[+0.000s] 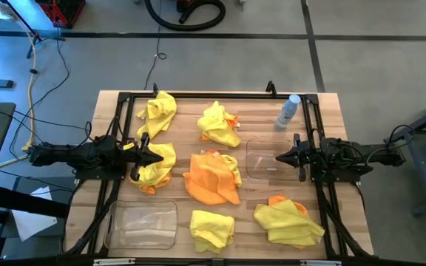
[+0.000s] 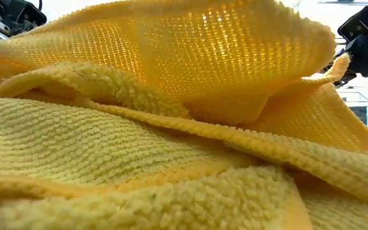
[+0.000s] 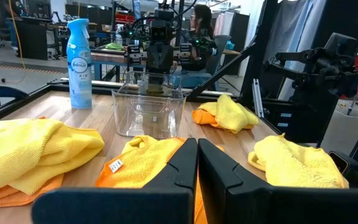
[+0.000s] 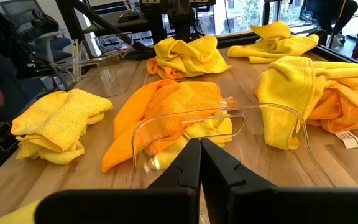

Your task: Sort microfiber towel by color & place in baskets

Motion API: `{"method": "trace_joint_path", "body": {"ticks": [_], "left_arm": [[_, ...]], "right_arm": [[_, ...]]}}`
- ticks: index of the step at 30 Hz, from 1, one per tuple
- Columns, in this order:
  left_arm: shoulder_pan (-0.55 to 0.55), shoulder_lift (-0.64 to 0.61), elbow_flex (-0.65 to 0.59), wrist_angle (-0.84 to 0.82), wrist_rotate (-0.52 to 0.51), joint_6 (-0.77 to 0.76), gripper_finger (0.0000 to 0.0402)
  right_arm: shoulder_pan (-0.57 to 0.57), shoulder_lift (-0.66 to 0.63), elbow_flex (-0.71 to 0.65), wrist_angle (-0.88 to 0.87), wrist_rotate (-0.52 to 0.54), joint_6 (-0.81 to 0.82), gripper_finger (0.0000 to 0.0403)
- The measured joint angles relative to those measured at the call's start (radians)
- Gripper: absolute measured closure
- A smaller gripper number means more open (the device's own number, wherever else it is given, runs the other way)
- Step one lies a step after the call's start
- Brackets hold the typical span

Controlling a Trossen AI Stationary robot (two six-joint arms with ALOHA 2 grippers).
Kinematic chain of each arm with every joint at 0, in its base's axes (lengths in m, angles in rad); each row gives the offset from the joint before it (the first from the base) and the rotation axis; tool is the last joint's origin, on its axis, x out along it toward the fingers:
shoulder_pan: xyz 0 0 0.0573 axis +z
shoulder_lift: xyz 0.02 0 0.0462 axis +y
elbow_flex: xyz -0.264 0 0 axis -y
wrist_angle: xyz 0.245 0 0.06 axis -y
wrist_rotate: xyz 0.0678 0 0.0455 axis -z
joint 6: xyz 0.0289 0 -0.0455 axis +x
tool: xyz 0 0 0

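Presently, both arms hover low over the wooden tabletop [image 1: 331,111], holding nothing. Left gripper [image 1: 156,156] — jaws pressed together — sits above a yellow towel [image 1: 154,166] at the left side. Right gripper [image 1: 281,157], jaws likewise pressed together, points at a clear basket [image 1: 261,159] just beside it. A second clear basket [image 1: 140,224] stands at the near left corner; neither basket holds a towel. Towels lie scattered: an orange towel [image 1: 211,179] at centre, yellow ones at the far left [image 1: 157,112], far centre [image 1: 219,123], near centre [image 1: 211,227] and near right [image 1: 288,223]. A spray bottle [image 1: 288,111] stands at the far right.
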Motion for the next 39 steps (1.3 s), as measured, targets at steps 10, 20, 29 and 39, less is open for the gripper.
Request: {"method": "trace_joint_path", "body": {"ticks": [10,20,29,39], "left_arm": [[0.000,0.000,0.000,0.000,0.000,0.000,0.0401],[0.000,0.000,0.000,0.000,0.000,0.000,0.0401],[0.000,0.000,0.000,0.000,0.000,0.000,0.0401],[0.000,0.000,0.000,0.000,0.000,0.000,0.0401]], "right_arm": [[0.000,0.000,0.000,0.000,0.000,0.000,0.0402],[0.000,0.000,0.000,0.000,0.000,0.000,0.0402],[0.000,0.000,0.000,0.000,0.003,-0.086,0.0402],[0.000,0.000,0.000,0.026,0.004,0.048,0.0402]]}}
